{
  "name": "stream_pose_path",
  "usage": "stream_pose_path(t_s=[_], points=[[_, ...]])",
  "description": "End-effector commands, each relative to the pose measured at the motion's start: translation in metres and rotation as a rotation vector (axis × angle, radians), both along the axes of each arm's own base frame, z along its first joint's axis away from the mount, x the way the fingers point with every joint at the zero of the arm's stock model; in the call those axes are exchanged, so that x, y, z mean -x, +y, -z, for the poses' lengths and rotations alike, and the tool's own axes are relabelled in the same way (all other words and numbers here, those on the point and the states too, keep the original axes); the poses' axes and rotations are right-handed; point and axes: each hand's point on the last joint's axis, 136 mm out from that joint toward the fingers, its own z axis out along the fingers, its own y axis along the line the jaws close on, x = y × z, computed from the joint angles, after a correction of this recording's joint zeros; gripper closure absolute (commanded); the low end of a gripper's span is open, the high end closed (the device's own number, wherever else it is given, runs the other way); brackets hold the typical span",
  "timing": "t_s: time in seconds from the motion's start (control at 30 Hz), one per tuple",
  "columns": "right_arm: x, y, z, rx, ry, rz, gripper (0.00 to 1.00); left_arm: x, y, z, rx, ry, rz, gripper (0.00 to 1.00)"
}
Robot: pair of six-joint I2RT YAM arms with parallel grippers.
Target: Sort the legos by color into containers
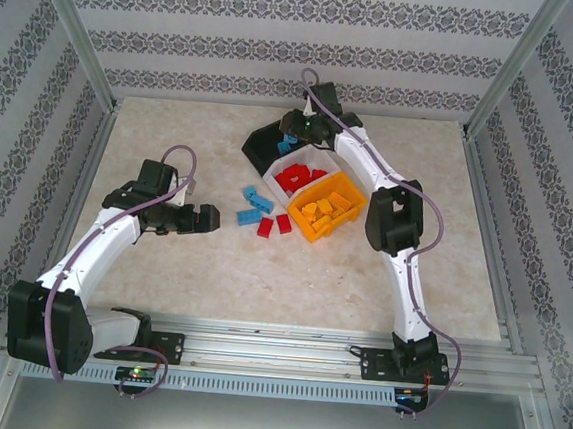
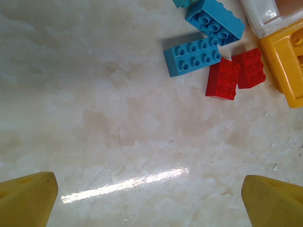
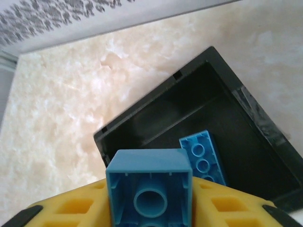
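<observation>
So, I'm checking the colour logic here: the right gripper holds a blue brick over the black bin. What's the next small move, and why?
Probably open the right gripper and drop the blue brick. It hangs over the black bin, where another blue brick already lies, so it should land with its own colour.

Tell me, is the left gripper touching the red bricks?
Apart. The left wrist view shows a wide stretch of bare table between the open left gripper and the red bricks.

Black bin (image 1: 261, 147), white bin (image 1: 281, 166), orange-yellow bin (image 1: 307, 228) in a diagonal row (loose legos (image 1: 257, 203) just beside)
</observation>
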Motion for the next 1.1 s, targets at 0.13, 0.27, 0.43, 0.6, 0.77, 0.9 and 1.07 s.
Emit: stream_pose_path(t_s=[0.13, 0.27, 0.43, 0.6, 0.77, 0.9, 1.07], points=[[-0.025, -0.003, -0.017, -0.046, -0.032, 0.018, 0.34, -0.002, 0.002, -0.001, -0.003, -0.003, 0.004, 0.00], [-0.011, -0.009, -0.034, -0.012, -0.026, 0.005, 0.33, -0.002, 0.003, -0.002, -0.005, -0.006, 0.003, 0.00], [0.060, 0.004, -0.028, 0.137, -0.021, -0.111, 0.32, -0.002, 0.003, -0.006, -0.003, -0.023, 0.002, 0.00], [0.160, 0.019, 0.021, 0.280, 0.113, -0.284, 0.26, -0.002, 0.004, -0.010, -0.007, -0.041, -0.003, 0.00], [0.235, 0.020, 0.063, 0.365, 0.220, -0.332, 0.23, -0.003, 0.003, -0.012, -0.002, -0.053, -0.004, 0.00], [0.263, 0.032, 0.080, 0.390, 0.260, -0.320, 0.23, -0.003, 0.003, -0.013, 0.001, -0.056, -0.003, 0.00], [0.263, 0.044, 0.095, 0.386, 0.276, -0.255, 0.26, -0.002, 0.004, -0.013, -0.004, -0.057, -0.004, 0.00]])
